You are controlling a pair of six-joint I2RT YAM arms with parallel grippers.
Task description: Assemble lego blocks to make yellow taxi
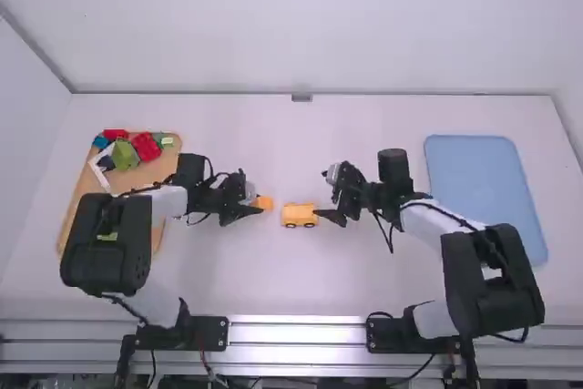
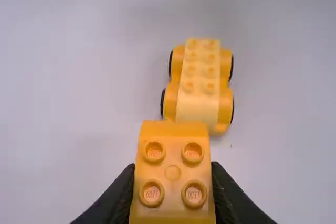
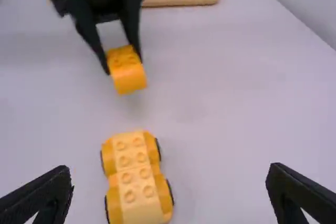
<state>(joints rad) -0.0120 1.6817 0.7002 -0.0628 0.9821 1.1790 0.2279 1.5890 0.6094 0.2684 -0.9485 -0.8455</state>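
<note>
In the high view my left gripper is shut on an orange-yellow block, just left of the yellow wheeled car base. My right gripper stands at the base's right side. In the left wrist view the gripper pinches the studded block by its sides, and the base lies beyond it. The right wrist view has the right gripper wide open, the base on the table between and beyond its fingers, and the held block raised off the table.
At the left a wooden tray carries red, green and blue pieces, including a red block. A blue tray lies at the right. The back wall borders the white table.
</note>
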